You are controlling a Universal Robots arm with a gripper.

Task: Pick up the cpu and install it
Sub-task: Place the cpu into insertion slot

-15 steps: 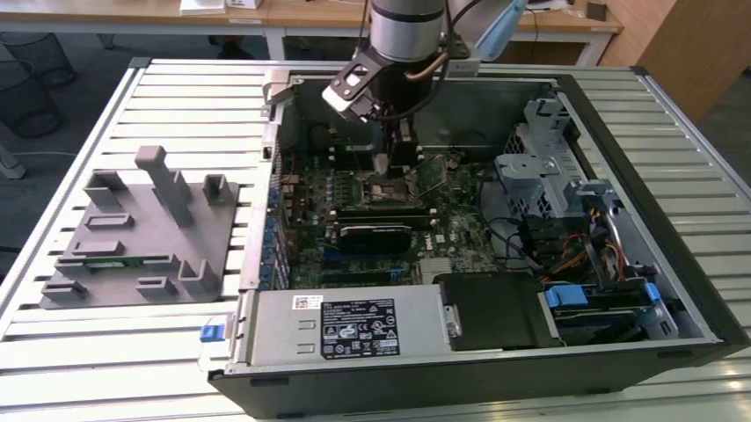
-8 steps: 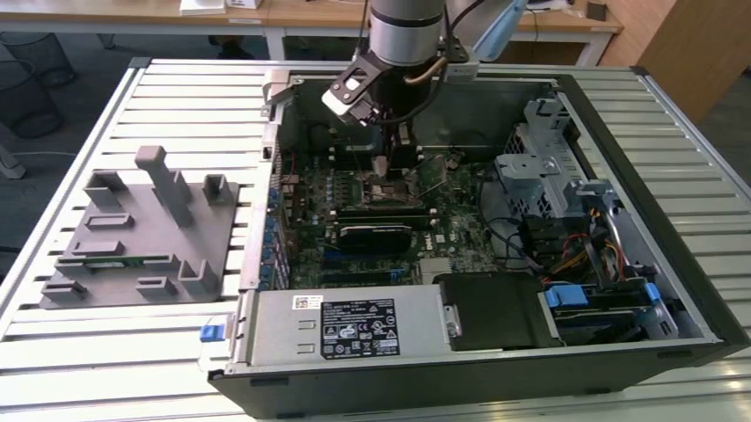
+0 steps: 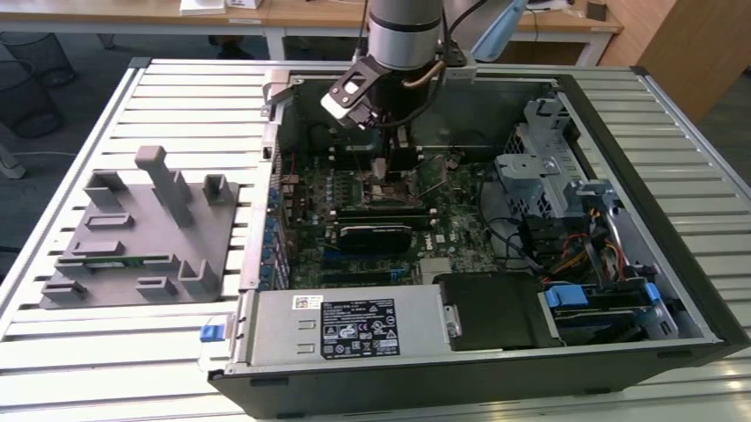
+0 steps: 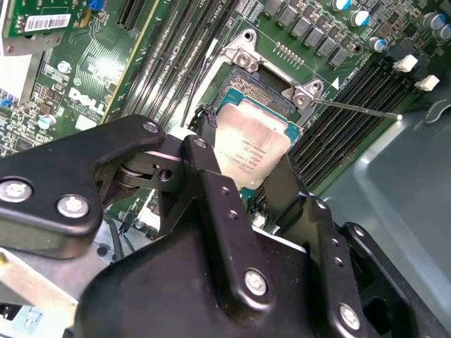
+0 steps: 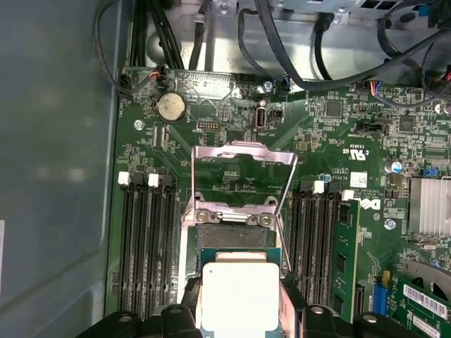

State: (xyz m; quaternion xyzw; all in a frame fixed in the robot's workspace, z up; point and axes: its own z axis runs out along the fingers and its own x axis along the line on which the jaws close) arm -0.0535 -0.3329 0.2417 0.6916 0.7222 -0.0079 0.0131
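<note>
The cpu (image 5: 239, 299), a flat square chip with a silvery top (image 4: 250, 144) and a teal-green rim, sits between my black fingers (image 4: 204, 165). My gripper (image 5: 239, 304) is shut on it by two opposite edges. It hangs just over the open socket (image 5: 232, 236) on the green motherboard (image 5: 211, 127); I cannot tell whether it touches the socket. The socket's metal load plate (image 5: 243, 158) is flipped back, and its thin lever (image 4: 352, 109) sticks out sideways. In the exterior view my gripper (image 3: 382, 171) reaches down into the open computer case (image 3: 657, 132).
Black memory slots (image 5: 144, 246) flank the socket on both sides. A black block (image 3: 375, 236) lies just in front of it, with a drive cage and cables (image 3: 551, 189) at the exterior view's right. A grey fixture (image 3: 135, 233) holding a green memory stick (image 3: 118, 260) stands left of the case.
</note>
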